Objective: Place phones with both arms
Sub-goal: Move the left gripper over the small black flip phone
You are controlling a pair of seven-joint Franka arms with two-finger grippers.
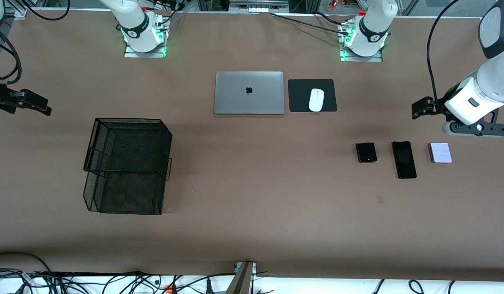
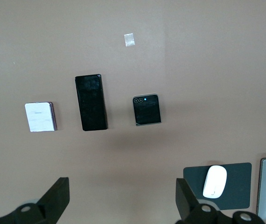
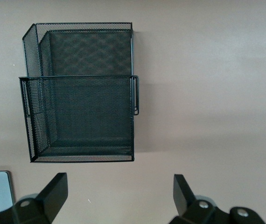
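Black and lilac, the three phones lie in a row at the left arm's end of the table: small black phone (image 1: 366, 152), long black phone (image 1: 404, 159), lilac phone (image 1: 440, 152). Jaws wide and empty, the left gripper (image 1: 420, 110) hangs close by them, the long phone's axis running toward the front camera. Equally wide and empty, the right gripper (image 1: 39, 105) waits near the black mesh tray (image 1: 127, 165), well apart from them.

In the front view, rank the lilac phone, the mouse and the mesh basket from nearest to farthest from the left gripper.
1. Lilac phone, at the left arm's end of the table, nearest to the open left gripper.
2. Mouse, on its pad beside the laptop.
3. Mesh basket, toward the right arm's end.
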